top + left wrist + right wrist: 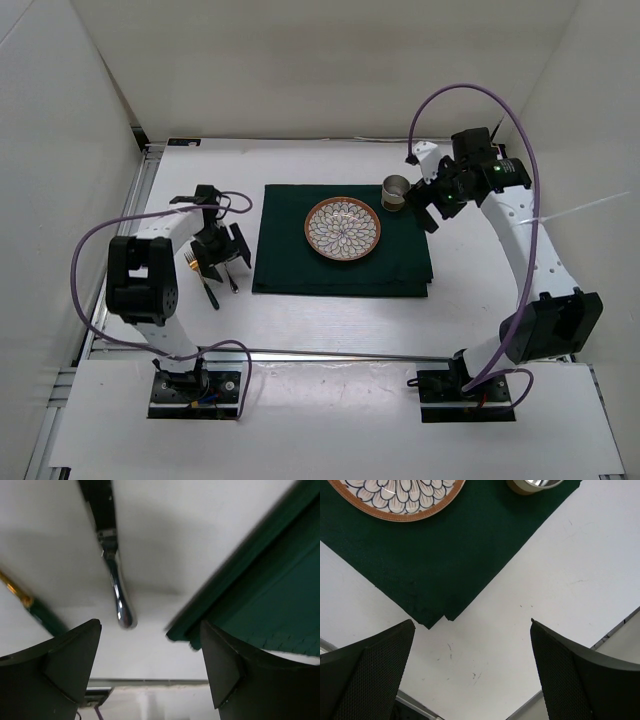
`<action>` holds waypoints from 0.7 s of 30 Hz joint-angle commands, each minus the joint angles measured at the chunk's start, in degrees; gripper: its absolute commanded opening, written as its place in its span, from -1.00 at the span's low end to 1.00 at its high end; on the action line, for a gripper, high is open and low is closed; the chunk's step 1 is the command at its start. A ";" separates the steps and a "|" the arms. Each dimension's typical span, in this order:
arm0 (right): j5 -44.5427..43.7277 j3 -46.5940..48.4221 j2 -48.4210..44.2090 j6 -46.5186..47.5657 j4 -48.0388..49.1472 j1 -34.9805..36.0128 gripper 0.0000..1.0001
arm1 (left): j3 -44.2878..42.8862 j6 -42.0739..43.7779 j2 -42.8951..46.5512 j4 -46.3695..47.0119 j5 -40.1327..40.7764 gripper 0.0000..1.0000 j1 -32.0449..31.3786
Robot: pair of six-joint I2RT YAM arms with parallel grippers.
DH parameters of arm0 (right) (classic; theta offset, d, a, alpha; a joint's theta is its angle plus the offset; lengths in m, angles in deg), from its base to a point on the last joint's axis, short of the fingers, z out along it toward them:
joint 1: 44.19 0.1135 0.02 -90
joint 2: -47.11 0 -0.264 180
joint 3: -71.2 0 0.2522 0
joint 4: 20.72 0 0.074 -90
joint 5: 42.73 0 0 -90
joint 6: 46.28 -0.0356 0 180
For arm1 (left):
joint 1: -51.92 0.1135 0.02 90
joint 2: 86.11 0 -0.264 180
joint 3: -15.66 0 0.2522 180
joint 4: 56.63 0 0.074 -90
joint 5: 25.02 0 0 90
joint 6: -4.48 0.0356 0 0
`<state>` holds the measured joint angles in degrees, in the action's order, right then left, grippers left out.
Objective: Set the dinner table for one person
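The dinner table is a white tabletop with a dark green cloth in its middle. On the cloth lies a patterned plate, and a metal cup stands at its far right corner. My left gripper hangs open just left of the cloth, over two dark-handled pieces of cutlery. In the left wrist view, a silver-tipped utensil lies ahead of the open left gripper, which holds nothing. My right gripper stands open beside the cup. In the right wrist view the right gripper is open over bare table.
A gold and green handled utensil lies left of the silver one. The cloth's edge runs close to my left gripper's right finger. In the right wrist view the plate and cup sit at the top edge. White walls enclose the table.
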<state>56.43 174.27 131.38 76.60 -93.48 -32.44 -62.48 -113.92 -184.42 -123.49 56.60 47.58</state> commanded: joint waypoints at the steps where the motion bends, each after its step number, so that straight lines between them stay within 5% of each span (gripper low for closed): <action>1: 3.48 2.53 -1.39 0.87 -1.38 -0.32 1.00 | -5.66 -1.04 -2.93 2.65 2.92 0.81 -0.76; 14: 4.81 11.31 1.51 2.62 -1.55 -1.99 1.00 | -1.63 -2.18 -4.27 1.60 11.46 0.78 -1.29; 21: 4.55 14.30 0.46 2.10 -3.92 -1.99 1.00 | -3.90 -2.18 -9.36 2.92 11.99 0.41 -1.29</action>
<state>60.11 185.57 132.67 78.59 -96.15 -34.34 -65.17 -115.62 -191.96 -122.42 66.28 46.53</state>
